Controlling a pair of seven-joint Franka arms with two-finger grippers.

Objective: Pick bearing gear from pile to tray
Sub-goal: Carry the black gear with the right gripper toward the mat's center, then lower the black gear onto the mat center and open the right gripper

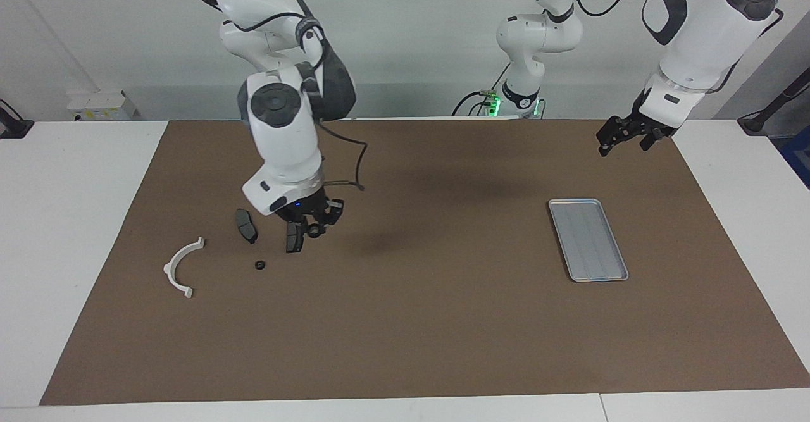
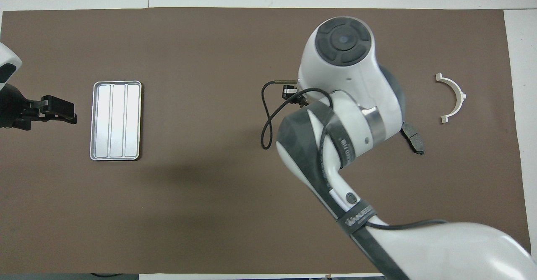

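Presently held: gear (image 1: 314,231), a small dark round piece, apparently pinched in the right hand (image 1: 313,227), which is narrowed on it and raised over a pad (image 1: 293,238) in the pile.

- Handling (judged): small, rigid, probably metal and slick, dense for its size. Grip across the rim, centred, so it cannot roll out.
- Pile, at the right arm's end of the desk (image 1: 411,321): second pad (image 1: 245,226), loose black piece (image 1: 259,264), bracket (image 1: 179,269).
- Tray (image 1: 588,238): well apart, toward the left arm's end, nothing in it.
- Left hand (image 1: 617,136): waits aloft near the tray, its fingers open.
- Writing: lettering on the right arm's strap (image 2: 356,220), not legible in full. No brands on the parts.
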